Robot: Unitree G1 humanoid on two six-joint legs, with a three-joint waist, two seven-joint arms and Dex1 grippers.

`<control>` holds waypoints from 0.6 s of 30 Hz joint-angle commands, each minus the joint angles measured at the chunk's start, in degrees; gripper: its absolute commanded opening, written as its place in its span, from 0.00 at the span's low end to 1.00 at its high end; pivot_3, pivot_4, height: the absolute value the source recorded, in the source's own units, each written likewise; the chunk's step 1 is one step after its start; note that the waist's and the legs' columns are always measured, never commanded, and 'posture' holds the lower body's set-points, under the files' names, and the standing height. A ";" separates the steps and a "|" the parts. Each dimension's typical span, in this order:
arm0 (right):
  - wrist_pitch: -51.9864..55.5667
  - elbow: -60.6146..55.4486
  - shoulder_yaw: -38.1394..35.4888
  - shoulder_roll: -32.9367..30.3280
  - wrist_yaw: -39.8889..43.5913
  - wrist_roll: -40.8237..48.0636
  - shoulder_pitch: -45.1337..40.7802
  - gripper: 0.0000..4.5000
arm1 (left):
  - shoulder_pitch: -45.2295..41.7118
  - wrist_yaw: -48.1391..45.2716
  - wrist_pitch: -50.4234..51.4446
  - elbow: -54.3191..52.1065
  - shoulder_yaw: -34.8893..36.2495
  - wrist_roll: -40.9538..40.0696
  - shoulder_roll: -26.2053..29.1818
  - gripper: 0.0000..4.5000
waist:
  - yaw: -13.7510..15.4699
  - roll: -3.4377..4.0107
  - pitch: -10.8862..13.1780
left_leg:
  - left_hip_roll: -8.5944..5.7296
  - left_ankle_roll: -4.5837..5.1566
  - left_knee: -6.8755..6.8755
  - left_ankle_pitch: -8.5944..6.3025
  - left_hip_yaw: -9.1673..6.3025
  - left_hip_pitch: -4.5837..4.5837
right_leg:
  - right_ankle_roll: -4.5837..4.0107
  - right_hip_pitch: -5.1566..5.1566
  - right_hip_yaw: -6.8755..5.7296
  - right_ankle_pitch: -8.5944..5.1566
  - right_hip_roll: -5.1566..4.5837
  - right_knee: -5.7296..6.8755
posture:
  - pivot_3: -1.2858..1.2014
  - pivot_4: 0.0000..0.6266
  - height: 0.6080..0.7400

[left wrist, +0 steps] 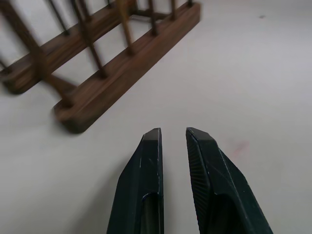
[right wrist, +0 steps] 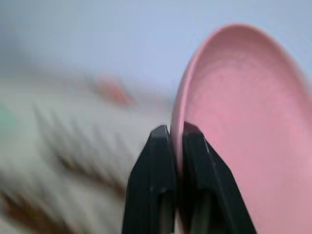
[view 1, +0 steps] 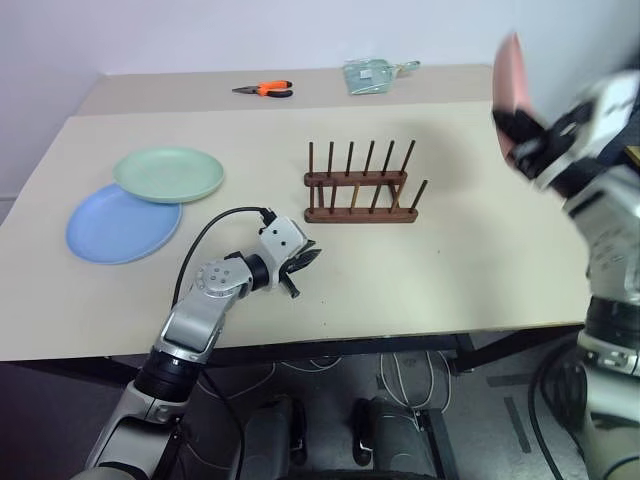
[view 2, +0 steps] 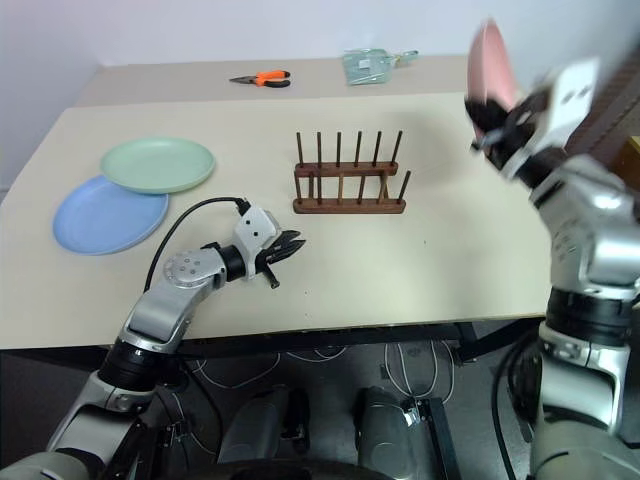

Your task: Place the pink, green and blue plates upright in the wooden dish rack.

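Left eye view showed your right gripper (view 1: pixel 515 135) up high on the right, above the counter (view 1: pixel 470 260). It pinched the rim of the pink plate (view 1: pixel 508 75), and the plate stood up on its edge in the air. In the right wrist view the two black fingers (right wrist: pixel 153 165) sat tight on the plate's rim, one on each side.

Your left gripper (view 1: pixel 305 262) hung low over the near part of the counter, just near of the wooden dish rack (view 1: pixel 362 190). Its fingers had only a thin gap between them and held nothing. In the left wrist view they pointed past the end of the rack.

The rack stood in the middle of the counter with no plates in it. The green plate (view 1: pixel 168 173) lay flat at the left, and its edge sat on top of the blue plate (view 1: pixel 120 225), which lay a bit nearer. Orange pliers (view 1: pixel 265 89) and a clear packet (view 1: pixel 370 76) lay at the far side.
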 commanded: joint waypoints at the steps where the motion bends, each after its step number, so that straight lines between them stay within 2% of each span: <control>1: 10.11 -1.81 -3.95 2.41 -7.43 14.77 -3.89 0.00 | -0.60 -1.22 -0.39 -1.48 2.66 -2.84 0.04 0.17 | 0.59 -0.01 -0.01 | -0.04 0.03 0.00 -0.02 0.01 0.00 | 0.00 0.00 0.00 0.00 -0.05 -0.02 | 0.52 0.24 1.00; 6: 14.55 0.17 -4.10 5.45 -17.62 22.55 -7.55 0.00 | -0.31 -2.18 0.28 -2.90 4.53 -5.43 0.28 0.17 | 0.65 0.01 0.00 | -0.16 0.13 0.01 -0.09 0.04 -0.07 | 0.00 -0.06 0.03 0.01 -0.21 -0.05 | 0.52 0.24 1.00; 12: 15.59 3.25 -2.29 5.66 -19.13 23.29 -6.57 0.00 | 0.45 -2.48 1.63 -4.98 4.71 -7.03 0.61 0.17 | 0.49 0.02 0.01 | -0.16 0.14 -0.02 -0.08 0.13 -0.14 | 0.02 -0.12 0.04 0.01 -0.13 -0.02 | 0.52 0.24 1.00; 18: 16.29 12.87 -2.33 5.59 -19.37 22.44 -7.78 0.00 | 0.80 -2.30 2.71 -6.04 4.58 -7.31 0.64 0.17 | 0.47 0.02 0.00 | -0.15 0.17 -0.01 -0.07 0.20 -0.13 | 0.04 -0.12 0.06 0.02 -0.06 0.00 | 0.52 0.24 1.00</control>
